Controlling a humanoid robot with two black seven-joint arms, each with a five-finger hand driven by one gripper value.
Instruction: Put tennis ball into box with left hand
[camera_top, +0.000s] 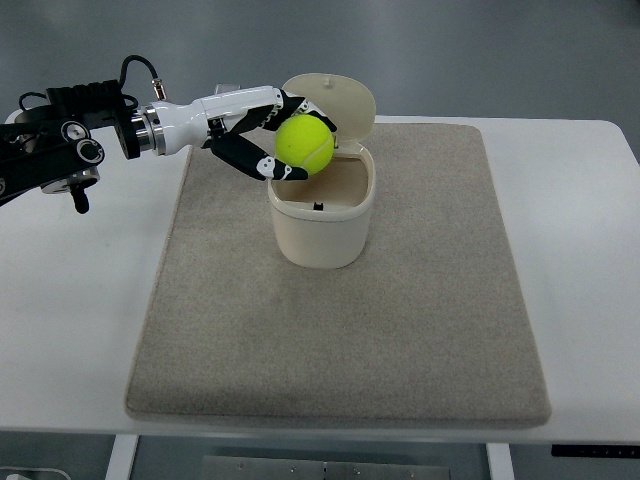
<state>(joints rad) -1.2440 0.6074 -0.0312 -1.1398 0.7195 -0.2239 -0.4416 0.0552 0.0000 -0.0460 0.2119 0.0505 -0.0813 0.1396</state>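
Gripping the tennis ball (305, 144) between curled black fingers (243, 155), the left hand (268, 135) hangs over the far-left rim of the cream box (322, 225). Its arm (70, 145) reaches in from the left edge of the picture, black forearm first, with black cabling looped above the wrist. The ball sits at the fingertip end of the hand, over the box's open mouth and partly above the rim, not yet inside. Just beyond the fingertips the box's hinged lid (335, 98) stands tipped back, its rounded edge rising behind the ball. The box's inside shows pale brown below the ball.

Beneath the hand and box lies a grey-beige mat (340, 330), its left edge running under the wrist and its far edge passing just behind the lid. Most of the mat toward the robot's side and to the right of the box lies bare. Around the mat the white table (70, 300) shows as a wide band below the arm and another beyond the mat's right edge
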